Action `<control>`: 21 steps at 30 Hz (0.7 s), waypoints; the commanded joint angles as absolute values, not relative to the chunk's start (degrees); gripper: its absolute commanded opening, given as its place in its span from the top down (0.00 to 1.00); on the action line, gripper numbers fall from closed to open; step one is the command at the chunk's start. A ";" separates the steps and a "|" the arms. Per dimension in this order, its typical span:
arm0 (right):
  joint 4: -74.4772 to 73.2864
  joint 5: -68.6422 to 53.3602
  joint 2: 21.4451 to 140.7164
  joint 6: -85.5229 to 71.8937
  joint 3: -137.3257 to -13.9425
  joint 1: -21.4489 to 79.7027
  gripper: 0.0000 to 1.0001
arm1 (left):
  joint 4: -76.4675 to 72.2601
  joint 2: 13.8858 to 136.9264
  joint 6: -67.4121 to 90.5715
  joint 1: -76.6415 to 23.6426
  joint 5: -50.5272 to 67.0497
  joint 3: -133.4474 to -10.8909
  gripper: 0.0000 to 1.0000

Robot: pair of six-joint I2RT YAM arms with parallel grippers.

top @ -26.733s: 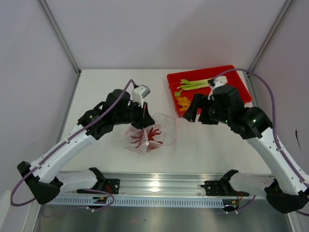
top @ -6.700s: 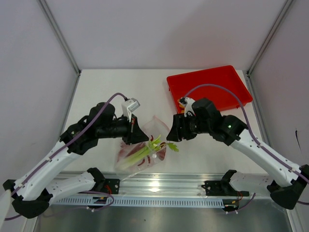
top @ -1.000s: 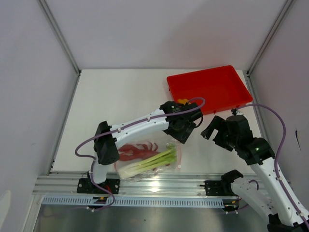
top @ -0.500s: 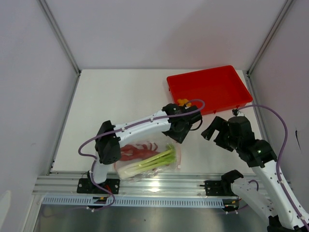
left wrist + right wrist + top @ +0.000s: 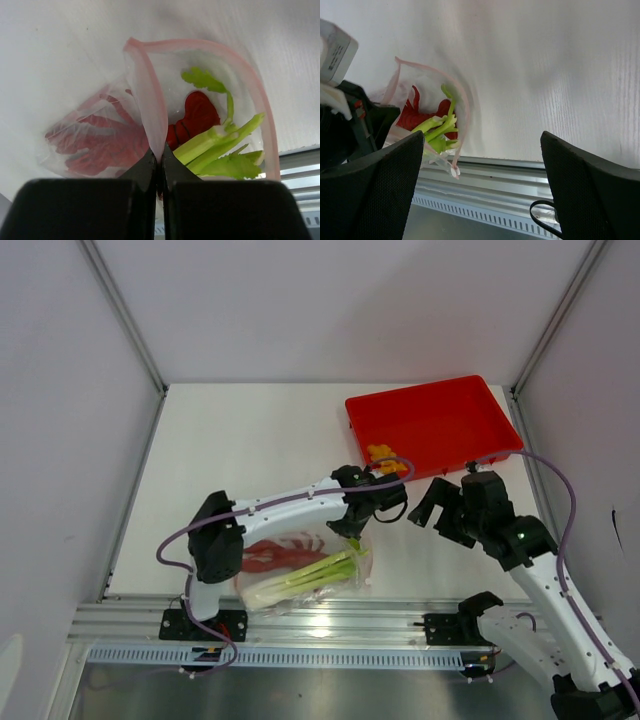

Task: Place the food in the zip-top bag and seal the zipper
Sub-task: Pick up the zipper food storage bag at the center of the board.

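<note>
The clear zip-top bag [image 5: 300, 570] lies at the table's near edge with the green stalk [image 5: 310, 575] and the dark red spiky piece [image 5: 270, 552] inside. My left gripper [image 5: 352, 532] is shut on the bag's pinkish zipper rim [image 5: 150, 100] and holds the mouth open; the stalk tips [image 5: 220, 145] and red piece [image 5: 197, 112] show inside it. The yellow-orange cluster [image 5: 385, 452] sits at the red tray's near left corner. My right gripper [image 5: 432, 508] is open and empty, right of the bag mouth. In the right wrist view the bag [image 5: 432, 125] is at the left.
The red tray [image 5: 450, 420] stands at the back right. The metal rail [image 5: 330, 625] runs along the near edge just below the bag. The left arm [image 5: 290, 502] stretches across above the bag.
My left gripper has moved down onto the bag's mouth edge, uncovering the yellow cluster. The right gripper has shifted down. The bag stays put.
</note>
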State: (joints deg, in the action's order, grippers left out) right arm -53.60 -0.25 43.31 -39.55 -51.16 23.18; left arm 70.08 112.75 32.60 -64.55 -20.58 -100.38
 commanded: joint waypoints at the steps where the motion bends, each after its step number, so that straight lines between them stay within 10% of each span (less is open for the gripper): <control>1: -48.09 -3.16 46.74 -37.88 -51.06 21.72 0.01 | 68.91 104.60 33.49 -64.34 -21.36 -97.83 0.99; 21: -32.16 -10.72 93.22 -18.65 -85.82 12.92 0.07 | 60.74 77.88 25.67 -58.37 -7.31 -84.04 0.99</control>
State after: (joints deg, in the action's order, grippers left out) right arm -34.89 -10.13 87.81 -26.17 -77.76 13.61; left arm 64.27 80.42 29.30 -60.45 -12.16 -87.37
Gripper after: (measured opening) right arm 0.926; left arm 0.011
